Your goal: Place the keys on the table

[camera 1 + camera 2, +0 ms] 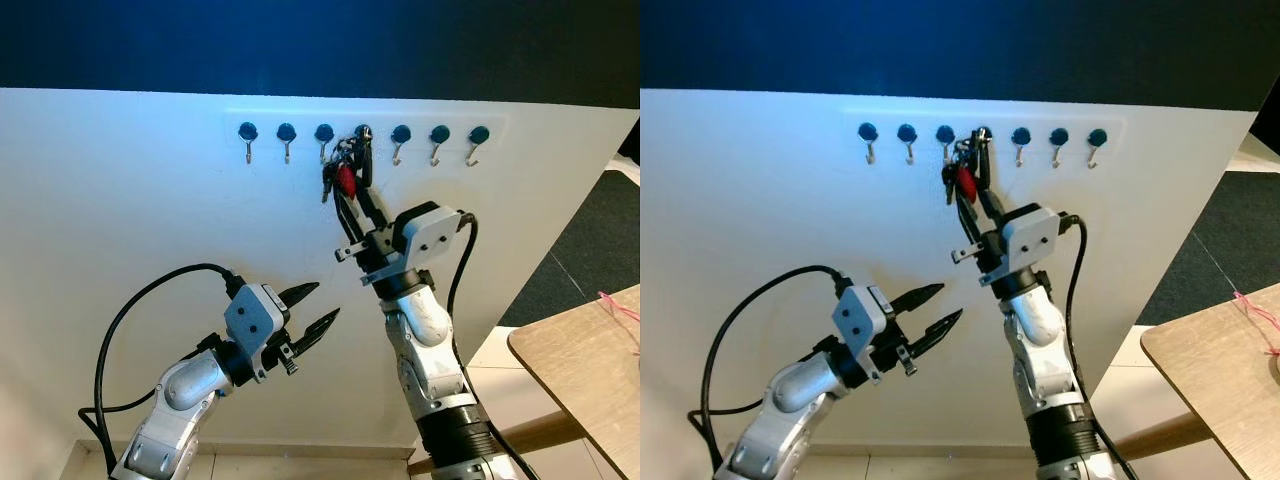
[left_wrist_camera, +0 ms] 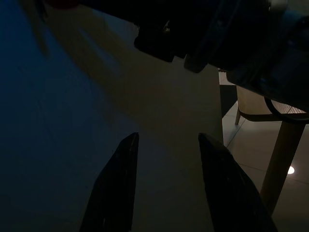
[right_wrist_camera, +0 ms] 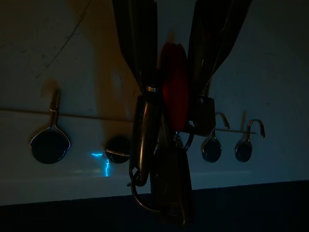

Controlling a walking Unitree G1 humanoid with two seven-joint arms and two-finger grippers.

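At the hook rack [image 1: 365,133], my right pincer [image 1: 352,180] clamps the keys [image 1: 343,178]; counter [image 1: 585,370] placement remains.

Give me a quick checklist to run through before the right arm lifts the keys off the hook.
1. Right gripper reaches the keys: ok, its fingers sit on either side of the bunch.
2. Grip firm on the keys: ok, the right wrist view shows the fingers closed on them.
3. Keys free of the hook: not ok, they hang from the fourth hook.
4. Left gripper out of the way: ok, open, low and left.
5. Table within reach for the drop: ok, it stands lower right.
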